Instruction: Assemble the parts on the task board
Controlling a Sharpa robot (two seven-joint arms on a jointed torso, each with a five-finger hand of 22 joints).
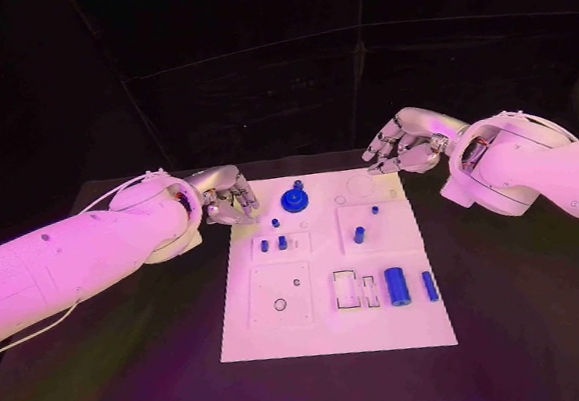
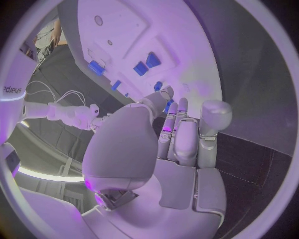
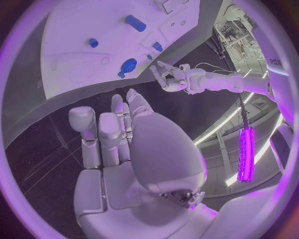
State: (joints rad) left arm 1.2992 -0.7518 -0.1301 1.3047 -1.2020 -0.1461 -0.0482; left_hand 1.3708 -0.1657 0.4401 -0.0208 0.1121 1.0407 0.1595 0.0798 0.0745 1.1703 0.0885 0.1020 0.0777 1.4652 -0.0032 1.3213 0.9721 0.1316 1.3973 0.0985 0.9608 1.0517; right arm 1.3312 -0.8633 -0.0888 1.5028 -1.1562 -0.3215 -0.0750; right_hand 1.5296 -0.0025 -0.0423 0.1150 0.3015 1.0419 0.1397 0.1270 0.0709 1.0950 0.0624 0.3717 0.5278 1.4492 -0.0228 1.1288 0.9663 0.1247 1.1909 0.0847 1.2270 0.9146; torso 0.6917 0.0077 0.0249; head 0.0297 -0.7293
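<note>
On task board point(image 1: 340, 330): several blue cylinders point(image 1: 397, 287) | both hands empty

Looks like a robotics lab or test cell: a black table point(image 1: 541, 327) stands inside dark curtained walls point(image 1: 260, 93), loose cables point(image 3: 215, 64) trail about, and what may be equipment racks point(image 3: 233, 30) stand off to one side under strip lights point(image 3: 246, 152).

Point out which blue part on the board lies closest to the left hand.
The round blue part at the far edge of the task board, next to the left hand. It is wide and disc-like with a knob; the others are small pegs or cylinders lying nearer the robot.
</note>
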